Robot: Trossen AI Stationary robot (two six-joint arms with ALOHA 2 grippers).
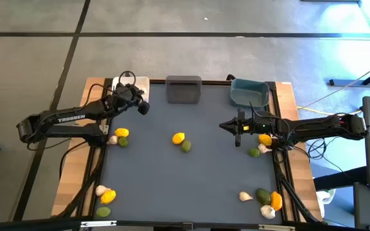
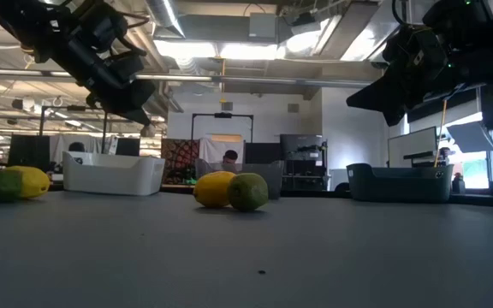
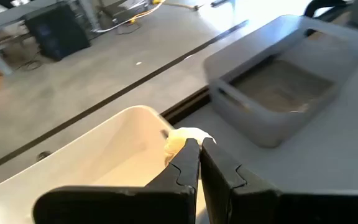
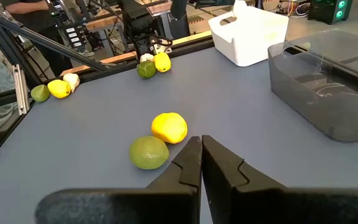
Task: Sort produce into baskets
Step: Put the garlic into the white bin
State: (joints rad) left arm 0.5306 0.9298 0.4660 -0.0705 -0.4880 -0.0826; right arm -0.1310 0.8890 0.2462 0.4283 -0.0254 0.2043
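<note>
My left gripper (image 3: 199, 149) hangs over the white basket (image 1: 135, 84) at the far left, jaws pinching a whitish garlic bulb (image 3: 184, 137). My right gripper (image 4: 201, 152) hovers right of centre, jaws pressed together and empty, near the teal basket (image 1: 248, 92). A lemon (image 1: 178, 137) and lime (image 1: 186, 146) sit touching mid-table; the grey basket (image 1: 184, 89) stands at the far middle.

Wide open lane down the middle, clutter at the edges

Only a lemon (image 1: 178, 137) and lime (image 1: 186, 146), touching, sit mid-table (image 1: 191, 186); bare mat all round them. Three bins (image 1: 184, 89) line the far edge, fruit clusters (image 1: 264, 200) crowd the near corners, and both arms reach in from the sides.
</note>
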